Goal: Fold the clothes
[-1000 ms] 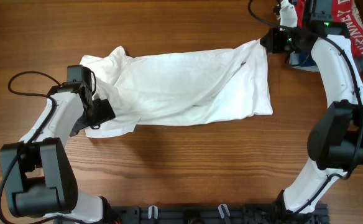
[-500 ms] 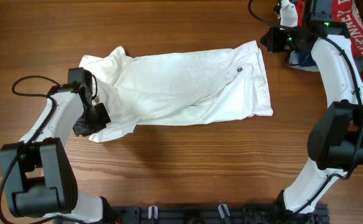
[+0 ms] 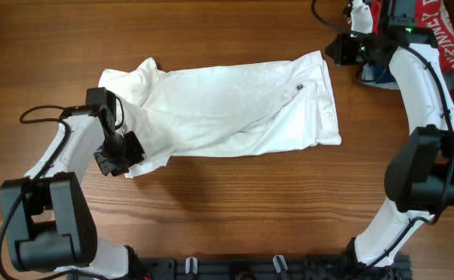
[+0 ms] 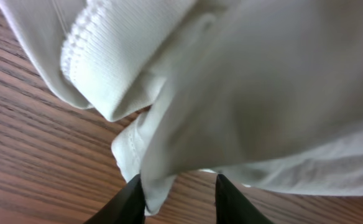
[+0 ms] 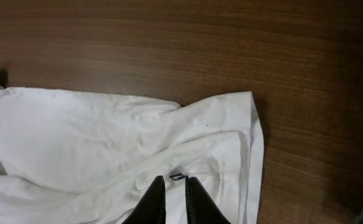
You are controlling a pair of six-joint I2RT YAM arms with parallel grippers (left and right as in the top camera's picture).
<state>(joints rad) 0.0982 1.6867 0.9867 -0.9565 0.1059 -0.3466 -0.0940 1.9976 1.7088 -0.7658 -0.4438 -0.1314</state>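
The white T-shirt (image 3: 235, 109) lies folded into a long band across the middle of the table, with no lettering showing. My left gripper (image 3: 122, 153) sits at its lower left corner. In the left wrist view the jaws (image 4: 181, 198) stand open, and a hanging corner of the shirt (image 4: 262, 93) rests against the left finger (image 4: 133, 200); a ribbed hem (image 4: 104, 56) shows above. My right gripper (image 3: 338, 49) hovers just off the shirt's top right corner, holding nothing. Its fingers (image 5: 176, 200) are only narrowly apart above the shirt (image 5: 107, 149), near a small dark tag (image 5: 176, 177).
A red garment with white lettering (image 3: 437, 23) and a blue garment (image 3: 373, 75) lie at the far right corner behind the right arm. A black cable (image 3: 36, 117) loops beside the left arm. Bare wood surrounds the shirt.
The right gripper let go of the top right corner, which dropped back flat. The left gripper slid off the sleeve area to the shirt's lower left corner.
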